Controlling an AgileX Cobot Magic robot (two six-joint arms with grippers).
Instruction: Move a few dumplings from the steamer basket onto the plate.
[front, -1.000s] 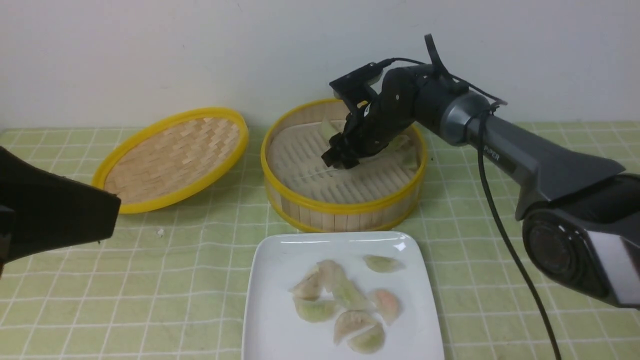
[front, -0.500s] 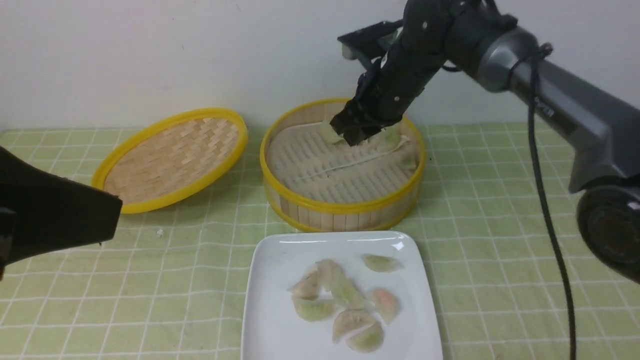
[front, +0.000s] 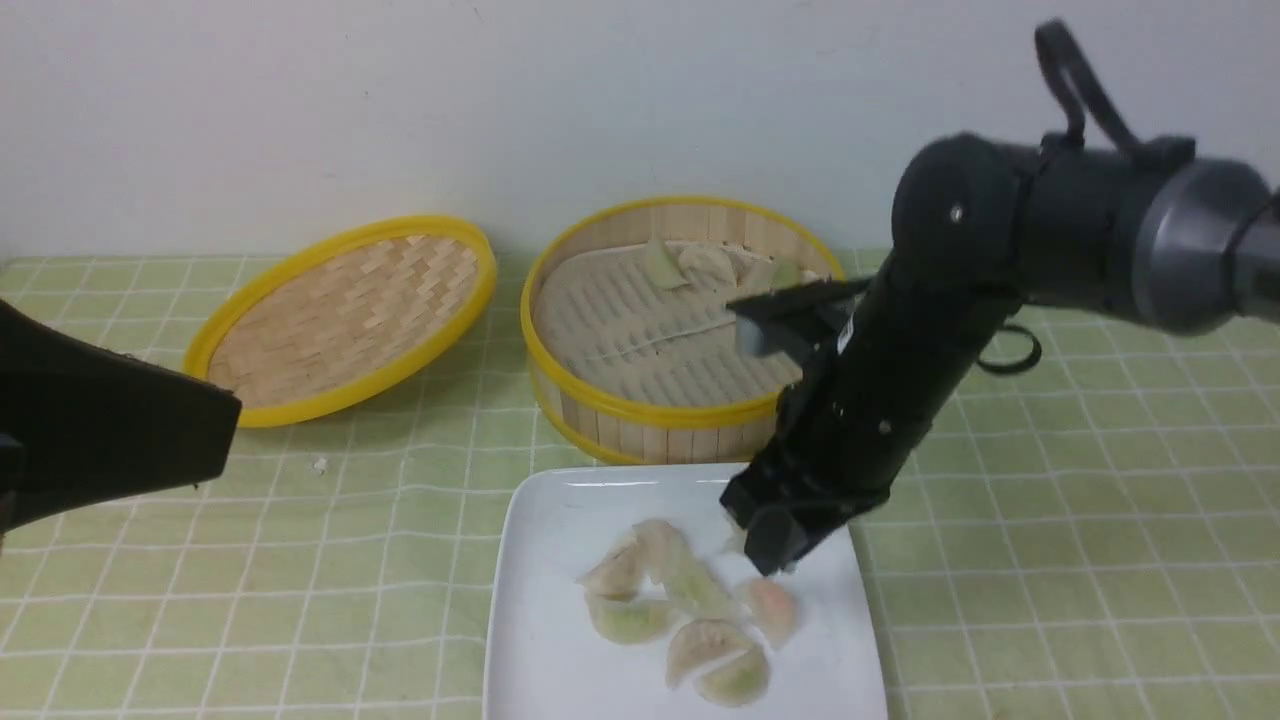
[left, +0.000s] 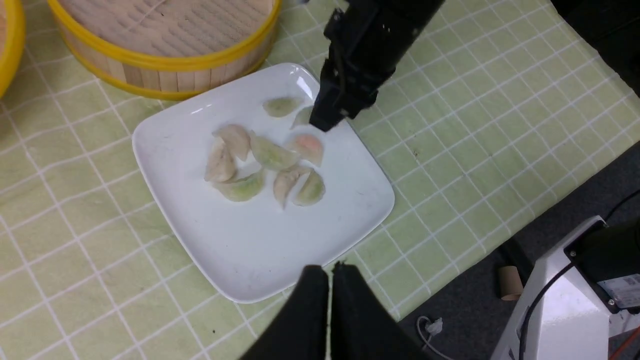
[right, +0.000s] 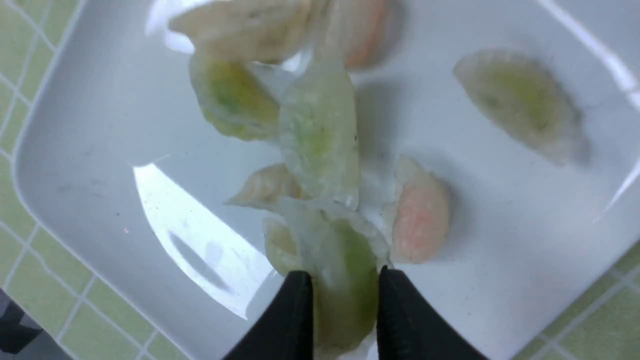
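My right gripper (front: 765, 548) hangs just above the far right part of the white square plate (front: 545, 520), shut on a pale green dumpling (right: 345, 260) that sticks out between its black fingers (right: 292, 310). From the left wrist view the same gripper (left: 320, 122) shows over the plate's far corner. Several dumplings (front: 690, 595) lie in a loose cluster on the plate. Behind it stands the steamer basket (front: 640, 408), with a few dumplings (front: 700, 265) against its far wall. My left gripper (left: 330, 270) is shut and empty, hovering high over the table left of the plate.
A shallow woven lid (front: 345, 315) with a yellow rim leans on the table left of the basket. A green checked cloth (front: 1050, 520) covers the table. The left arm's dark body (front: 100, 430) fills the left edge. The table's edge and a white base (left: 575, 300) lie on my side of the plate.
My right arm rose out of the steamer basket with a dumpling and swung toward me, down over the plate. Its jaws narrowed on the dumpling. The left arm stayed still.
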